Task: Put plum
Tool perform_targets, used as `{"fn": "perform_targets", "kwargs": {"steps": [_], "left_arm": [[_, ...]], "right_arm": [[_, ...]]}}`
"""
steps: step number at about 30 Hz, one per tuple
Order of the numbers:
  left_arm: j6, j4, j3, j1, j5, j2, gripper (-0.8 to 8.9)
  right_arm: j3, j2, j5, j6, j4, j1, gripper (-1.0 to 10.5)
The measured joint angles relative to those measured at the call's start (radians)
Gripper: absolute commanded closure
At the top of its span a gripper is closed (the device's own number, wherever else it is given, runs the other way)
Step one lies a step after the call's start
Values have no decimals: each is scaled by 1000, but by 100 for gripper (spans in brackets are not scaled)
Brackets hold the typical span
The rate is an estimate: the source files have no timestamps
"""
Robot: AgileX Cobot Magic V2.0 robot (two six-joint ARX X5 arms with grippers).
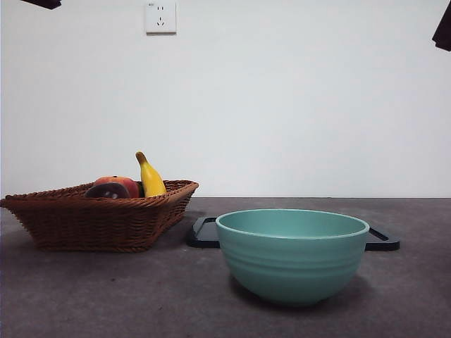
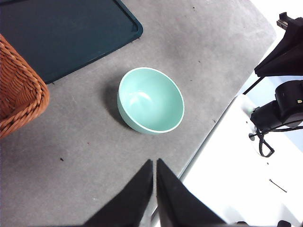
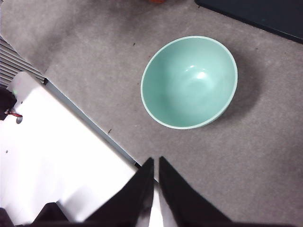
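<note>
Grey felt covers the bench (image 1: 84, 296), and the teal bowl (image 1: 292, 255) at its middle serves as the landmark. Behind the bowl lies a dark tray (image 1: 203, 233); off to one side of it, past the tray's end, stands a wicker basket (image 1: 99, 218). Inside the basket the banana (image 1: 150, 177) stands tallest, the red-orange fruit (image 1: 118, 184) sits beside it, and the plum (image 1: 107, 191) shows only as a dark crown at the rim. Both arms wait high above the bowl: the left pincer (image 2: 154, 176) and the right pincer (image 3: 155, 173) each have their jaws pressed together, holding nothing. Risk lies in the crowding: a descending pincer could seize the red-orange fruit or nudge the banana, since the plum is half hidden.
</note>
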Motion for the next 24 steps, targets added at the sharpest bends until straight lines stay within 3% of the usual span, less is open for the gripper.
{"fn": "perform_targets", "kwargs": {"steps": [20, 24], "left_arm": [[1, 3, 0, 0, -2, -4, 805], [28, 82, 0, 26, -6, -44, 805]], "right_arm": [[0, 0, 0, 0, 10, 0, 941], [0, 0, 0, 0, 10, 0, 941]]}}
